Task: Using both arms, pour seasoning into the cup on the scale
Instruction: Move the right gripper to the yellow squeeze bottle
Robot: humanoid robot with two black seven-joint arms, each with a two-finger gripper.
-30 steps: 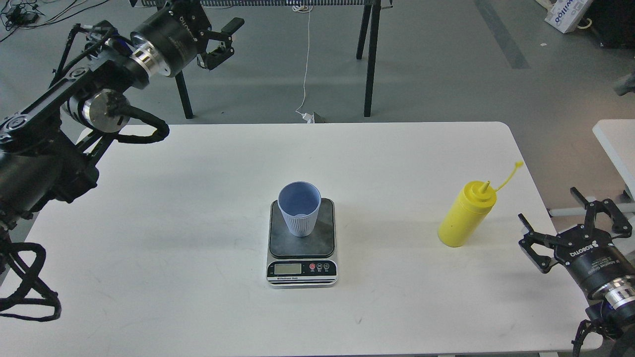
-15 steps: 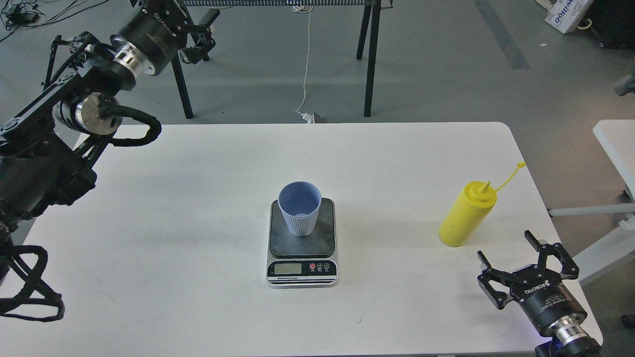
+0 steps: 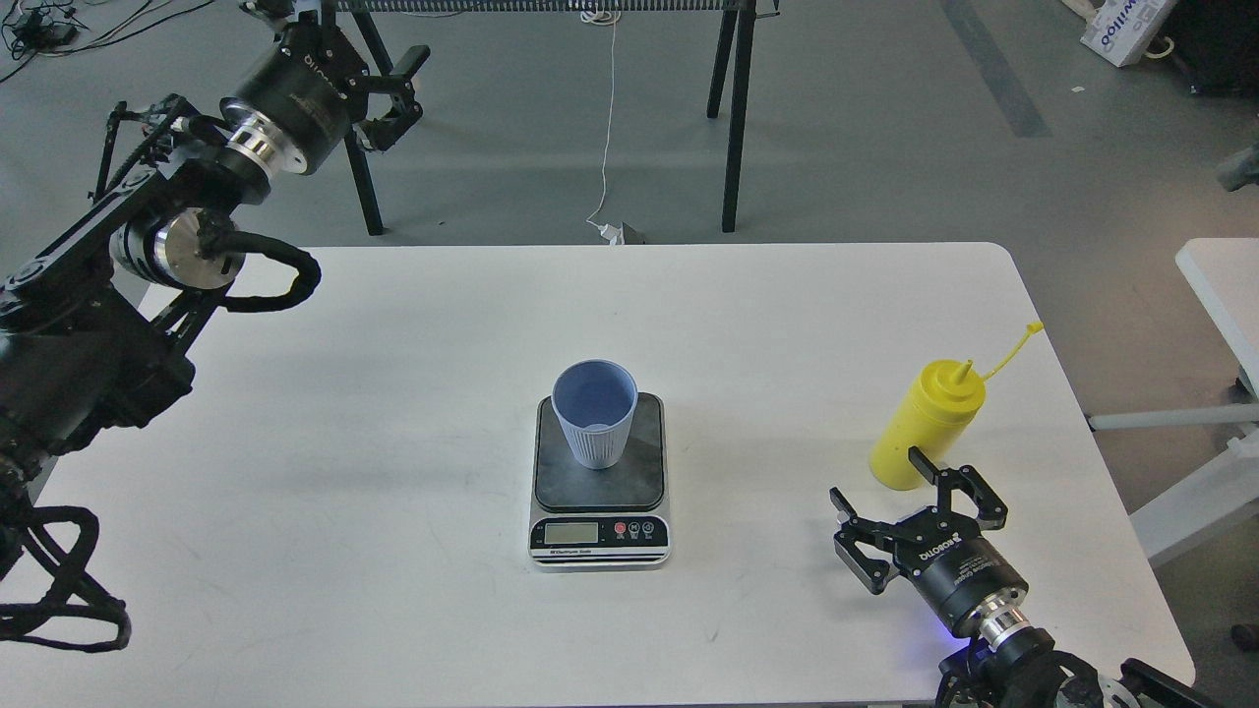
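A: Seasoning bottle stands upright near the table's right edge, nozzle up, its tethered cap trailing off toward 1 o'clock. Not held by anything.

B: Nearest thing first, please. Right arm?

A: Right gripper sits low at the near right, fingers spread wide, empty. The bottle's base lies just beyond it at about 1 o'clock, one fingertip close against the yellow wall; whether it touches I cannot tell.

B: Then the middle ground?

A: Scale at table centre, display facing me. Cup upright on the platform, about at its middle, mouth open. It looks empty, though the bottom is only partly seen.

B: And far?

A: Left gripper raised beyond the table's far left corner, at 10 o'clock from the cup. Fingers look parted, nothing between them. Well apart from everything.

B: Step in hand, as you read it?

A: Reaching to grasp the bottle; no pouring begun. To do it well I'd centre the open fingers around the bottle's mid-body rather than the base, close gently since a squeeze bottle will spurt, and avoid the cap tether. The bottle stands near the edge, so a sideways nudge could tip it off.
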